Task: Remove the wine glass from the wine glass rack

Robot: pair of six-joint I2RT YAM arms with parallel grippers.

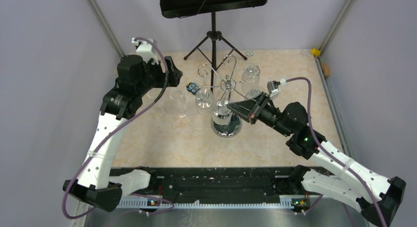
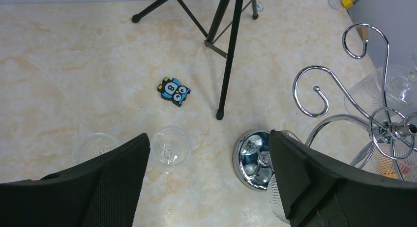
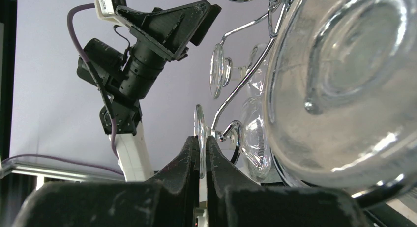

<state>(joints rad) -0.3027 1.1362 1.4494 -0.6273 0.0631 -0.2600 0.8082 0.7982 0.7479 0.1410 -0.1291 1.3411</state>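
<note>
While the left gripper (image 2: 207,137) is held above the table at about 10 o'clock from the wine glass rack (image 1: 226,83), its fingers (image 2: 118,183) are spread wide apart and nothing is seen between them. The rack is set near the middle of the marbled table (image 1: 162,143), with its round mirror base (image 2: 252,158) on the tabletop and curled hook arms spreading from the thin post.

The right gripper (image 3: 200,138) is extended toward the rack from 4 o'clock, level with the hooks. Its fingers (image 3: 184,158) are pressed together on the thin, edge-on foot of a wine glass (image 3: 199,120). That glass is found on the rack's 6 o'clock side, its foot just beside a curled hook (image 3: 232,134). Whether the foot rests on the hook cannot be told.

Further hanging glasses (image 1: 251,72) are carried by other arms. Two loose glasses (image 2: 169,148) are seen on the tabletop at 9 o'clock from the rack. An owl toy (image 2: 173,91) is laid flat at 10 o'clock, and a black music stand (image 1: 212,1) is placed at 12 o'clock.
</note>
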